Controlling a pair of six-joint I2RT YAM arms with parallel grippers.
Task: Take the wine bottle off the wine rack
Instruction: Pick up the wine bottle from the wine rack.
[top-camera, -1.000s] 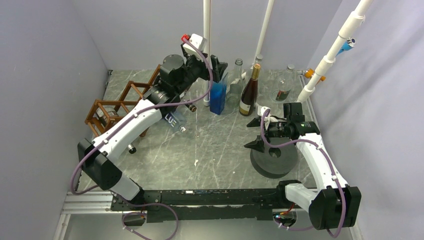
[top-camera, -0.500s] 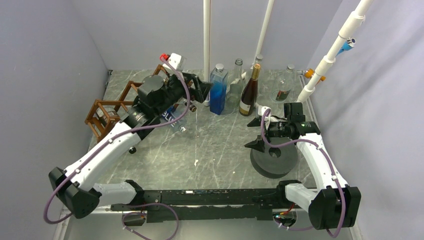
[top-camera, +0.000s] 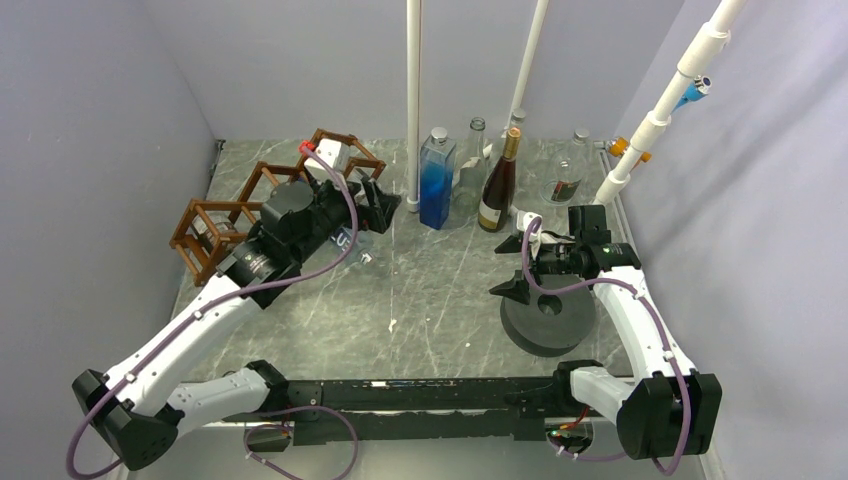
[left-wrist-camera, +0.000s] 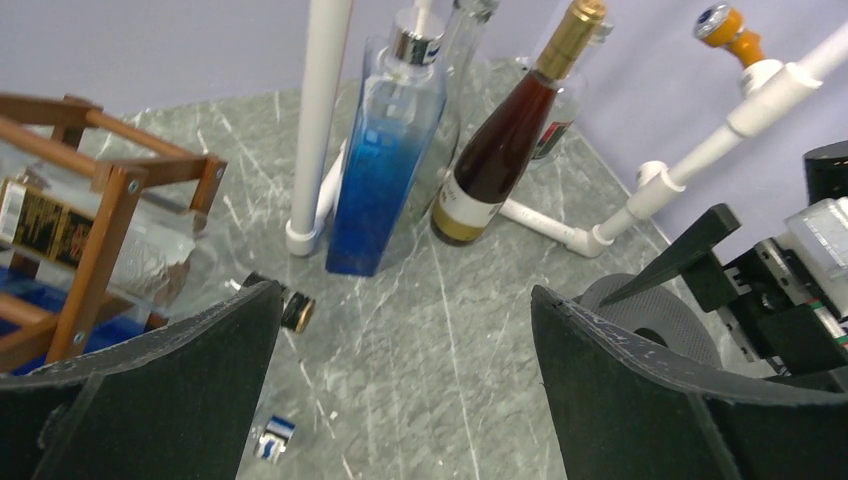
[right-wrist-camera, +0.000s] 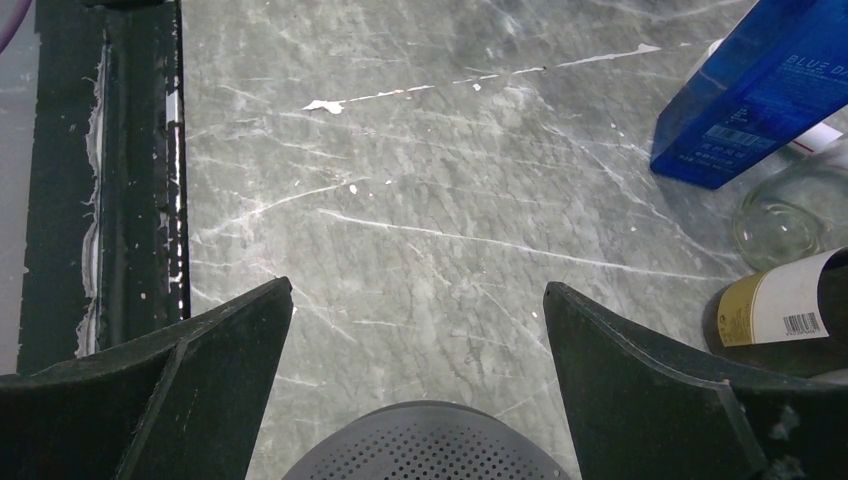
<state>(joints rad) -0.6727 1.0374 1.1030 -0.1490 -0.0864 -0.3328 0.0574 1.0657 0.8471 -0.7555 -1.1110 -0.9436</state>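
Right claw (top-camera: 512, 268) (right-wrist-camera: 416, 290): released, fingers spread wide, nothing between them. It hangs above the edge of a grey perforated disc (top-camera: 548, 318) (right-wrist-camera: 430, 445) on the right side of the table (top-camera: 440, 300).

Left claw (top-camera: 383, 203) (left-wrist-camera: 405, 300): also released and empty, fingers wide apart. It hangs high over the table at the right end of the wine rack (top-camera: 235, 210) (left-wrist-camera: 105, 215).

The wine rack stands along the far left of the table. The wine bottle (left-wrist-camera: 60, 225) lies on its side in the end cell: clear glass, black and gold label. Its dark capped neck pokes out just beside one of the fingers (left-wrist-camera: 180, 380), not between them. From above, the claw hides that neck. A second bottle (top-camera: 347, 240) with blue print lies in the rack nearby.

Beyond, near the back wall, a white pipe (top-camera: 413, 100) (left-wrist-camera: 318, 120), a blue bottle (top-camera: 435, 185) (left-wrist-camera: 375, 190) and a dark bottle (top-camera: 497, 185) (left-wrist-camera: 495, 150) stand upright, close together.
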